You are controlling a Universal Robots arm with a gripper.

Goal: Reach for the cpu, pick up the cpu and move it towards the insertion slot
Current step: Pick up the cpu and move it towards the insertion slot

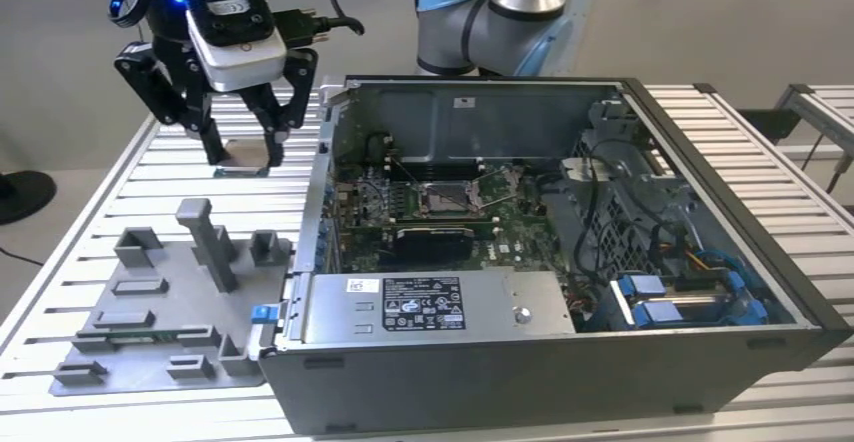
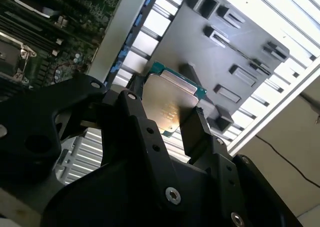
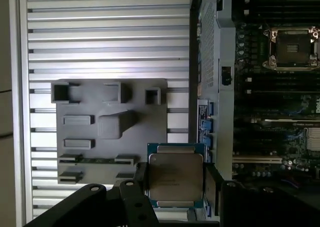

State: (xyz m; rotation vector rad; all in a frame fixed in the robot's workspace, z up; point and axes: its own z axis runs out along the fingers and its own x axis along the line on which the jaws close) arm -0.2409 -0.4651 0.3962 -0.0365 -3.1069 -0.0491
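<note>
I read the fingers [image 1: 212, 144] clamped on two opposite edges of the cpu [image 3: 174, 176]; its other two edges are free. The cpu hangs level above the slatted surface [image 1: 147, 177], apart from the tray [image 1: 147, 367]. In the exterior view it is left of the case [image 1: 534, 377] wall. The slot [image 1: 447, 197] lies inside the open-topped case, well apart.

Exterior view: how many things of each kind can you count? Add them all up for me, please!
cpu: 1
insertion slot: 1
computer case: 1
grey tray: 1
gripper, shut on the cpu: 1
Total: 5
</note>
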